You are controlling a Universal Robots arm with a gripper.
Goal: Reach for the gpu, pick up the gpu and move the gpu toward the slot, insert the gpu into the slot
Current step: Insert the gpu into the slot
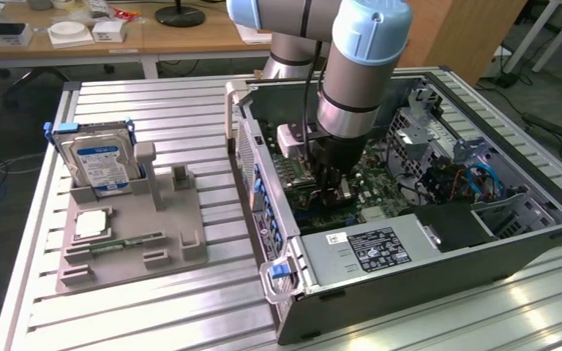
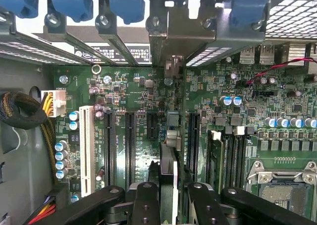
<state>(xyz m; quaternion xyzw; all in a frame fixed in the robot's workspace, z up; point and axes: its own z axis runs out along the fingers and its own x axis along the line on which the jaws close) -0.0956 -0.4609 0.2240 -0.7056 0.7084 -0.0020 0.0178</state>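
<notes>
While I watch through the wrist camera, my black two-fingered claw [image 2: 168, 200] is clamped on the gpu, a thin green circuit-board card with a black cooler block and a silver end bracket [image 2: 169, 150], seen edge-on and standing upright between the fingers [image 2: 144, 200]. It hangs low over the green motherboard [image 2: 237, 116] inside the open grey computer case [image 1: 408, 292], roughly in line with one of the long black expansion slots [image 2: 192, 136]; I cannot tell whether its edge is touching the slot yet.

My worry is alignment. If the card is tilted or sits slightly to one side of the slot, pressing down could jam its edge against the slot wall or nearby components. The silver bracket also has to clear the metal rear frame with the blue plastic retainer clips [image 2: 129, 4]; catching there could twist the card in the grip.

On the exterior view, the silver-and-pale-blue arm [image 1: 359, 66] reaches down almost vertically into the case, wrist pointing straight at the board. On the ribbed metal worktop [image 1: 164, 307], a grey parts holder [image 1: 125, 248] carries a silver hard drive with a blue-white label [image 1: 100, 161], well apart from the work.
</notes>
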